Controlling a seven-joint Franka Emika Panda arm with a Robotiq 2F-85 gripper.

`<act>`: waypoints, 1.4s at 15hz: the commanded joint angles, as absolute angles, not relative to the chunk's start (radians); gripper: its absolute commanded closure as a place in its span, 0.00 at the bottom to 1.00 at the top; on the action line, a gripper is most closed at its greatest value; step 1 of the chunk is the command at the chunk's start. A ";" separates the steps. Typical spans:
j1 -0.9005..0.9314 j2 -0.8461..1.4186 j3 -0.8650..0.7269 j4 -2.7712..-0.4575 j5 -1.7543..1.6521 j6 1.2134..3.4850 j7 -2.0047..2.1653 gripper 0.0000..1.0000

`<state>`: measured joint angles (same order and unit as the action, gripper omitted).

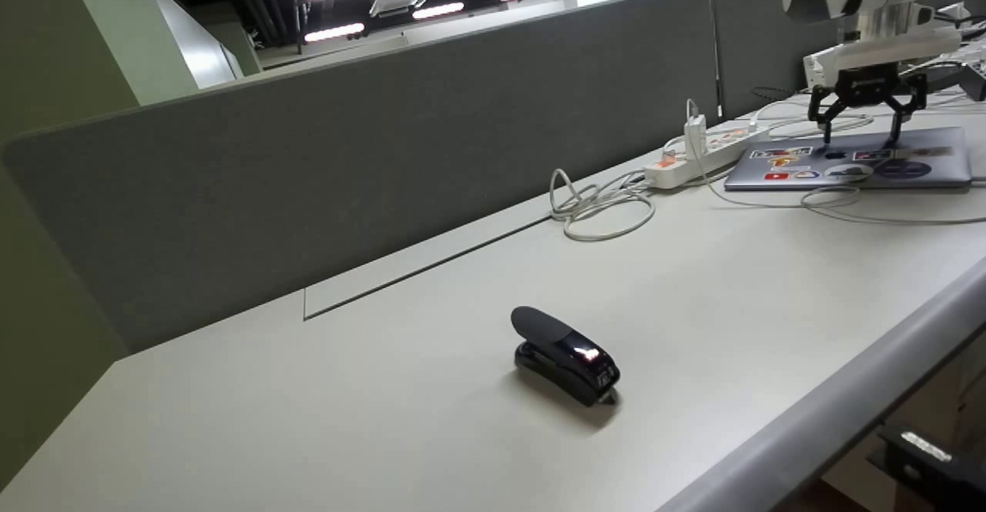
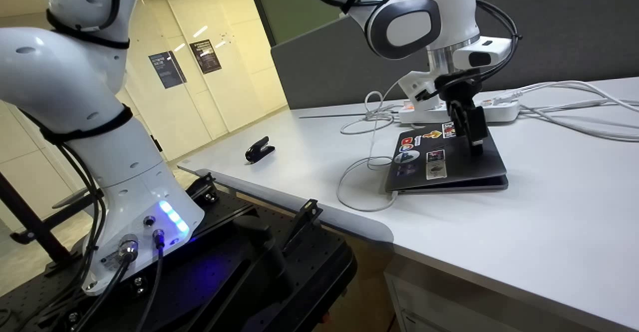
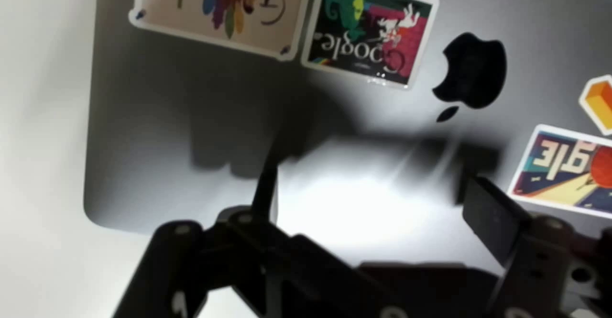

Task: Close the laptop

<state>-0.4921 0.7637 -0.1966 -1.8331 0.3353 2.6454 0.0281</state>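
Observation:
The silver-grey laptop (image 1: 847,164) lies on the desk with its stickered lid folded down, outer face up. In an exterior view the laptop (image 2: 462,166) shows a narrow dark gap between lid and base along its near right edge. My gripper (image 1: 860,142) points down over the lid with its two fingers spread apart and nothing between them. In an exterior view the gripper (image 2: 477,146) has its fingertips at the lid, apparently touching it. In the wrist view the gripper (image 3: 370,177) is open over the lid (image 3: 138,165), near one corner; the fingertip contact cannot be made out.
A white power strip (image 1: 709,159) with cables lies behind the laptop along the grey divider (image 1: 431,142). A thin white cable (image 2: 344,182) runs to the laptop's side. A black stapler (image 1: 566,354) sits farther along the desk, also visible in an exterior view (image 2: 259,150).

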 commanded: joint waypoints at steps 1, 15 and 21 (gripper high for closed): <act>-0.464 0.778 -0.227 -1.845 0.321 2.661 0.098 0.00; -0.397 0.592 -0.286 -2.072 0.301 2.732 0.170 0.00; -0.368 0.521 -0.325 -2.098 0.236 2.642 0.165 0.00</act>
<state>-0.3558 0.5222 -0.3376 -2.0990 0.2497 2.6404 0.1553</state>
